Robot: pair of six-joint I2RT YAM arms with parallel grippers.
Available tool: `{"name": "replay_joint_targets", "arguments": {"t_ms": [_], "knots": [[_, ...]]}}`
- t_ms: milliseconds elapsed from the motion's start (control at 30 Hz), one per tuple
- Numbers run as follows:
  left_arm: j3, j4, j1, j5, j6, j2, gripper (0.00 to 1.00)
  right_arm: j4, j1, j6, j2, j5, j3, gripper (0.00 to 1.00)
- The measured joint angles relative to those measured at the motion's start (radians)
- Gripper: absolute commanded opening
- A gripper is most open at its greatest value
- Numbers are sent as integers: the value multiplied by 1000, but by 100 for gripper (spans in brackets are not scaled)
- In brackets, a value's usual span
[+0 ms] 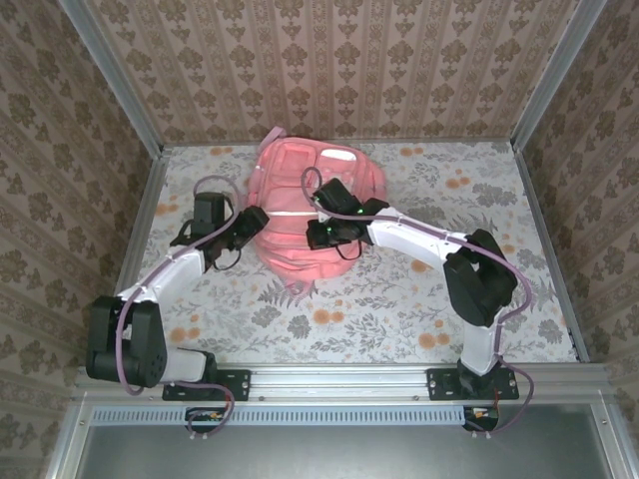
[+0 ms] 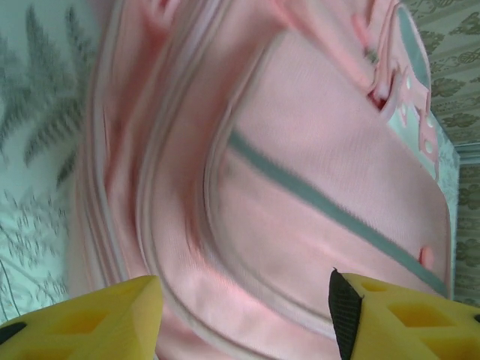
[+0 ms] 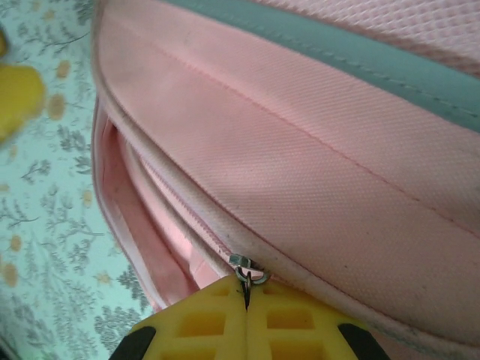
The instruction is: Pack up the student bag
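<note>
The pink student bag (image 1: 300, 215) lies flat in the middle of the table, its white stripe running across it. My right gripper (image 1: 321, 236) rests on the bag's near part. Seen from the right wrist, the yellow fingers (image 3: 300, 322) are shut on the metal zip pull (image 3: 246, 276) of the bag (image 3: 315, 165), with a zip pocket gaping open to the left. My left gripper (image 1: 255, 222) sits at the bag's left edge. Its yellow fingers (image 2: 112, 315) stand open, with the pink fabric (image 2: 300, 195) and the grey stripe (image 2: 330, 214) just beyond them.
The table carries a floral cloth (image 1: 419, 299) and is boxed in by patterned walls (image 1: 329, 60) on three sides. A metal rail (image 1: 339, 377) with both arm bases runs along the near edge.
</note>
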Motion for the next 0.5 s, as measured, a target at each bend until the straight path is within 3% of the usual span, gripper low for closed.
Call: {"name": "replay_joint_targets", "arguments": {"t_ms": [233, 500], "knots": [[-69, 152, -1, 137, -153, 59, 60, 13, 8, 33, 15, -26, 17, 0], [-67, 247, -2, 171, -218, 116, 43, 16, 8, 43, 15, -28, 17, 0]]}}
